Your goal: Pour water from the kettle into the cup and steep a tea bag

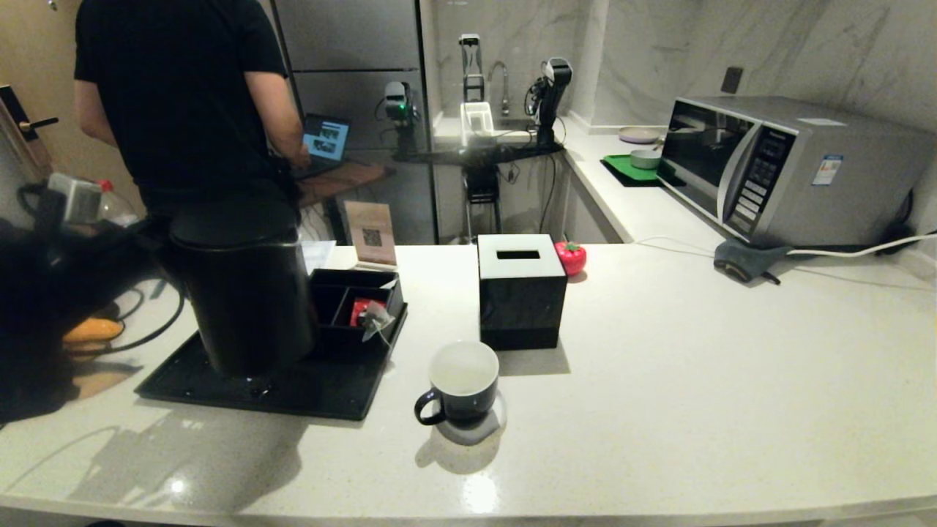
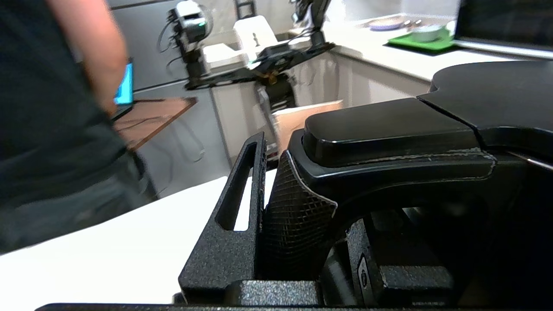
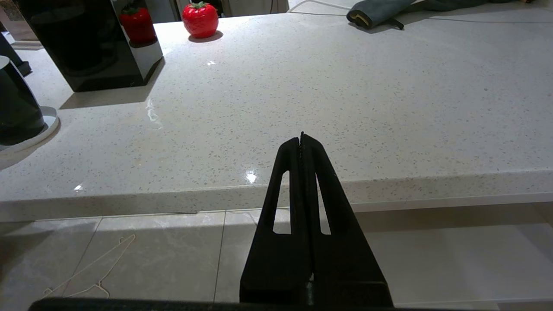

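1. The left gripper is clamped on the loop handle of the large matte black kettle. The kettle is held above the flat black tray near the white stone counter's left edge, so gripping the handle should allow tilting.
2. The small dark mug with white inside waits mid-counter, near the front edge, just beside the tray for a short pour.
3. The translucent triangular tea bag leans in the black organiser.
4. The right gripper idles off the front edge, fingers pressed together.
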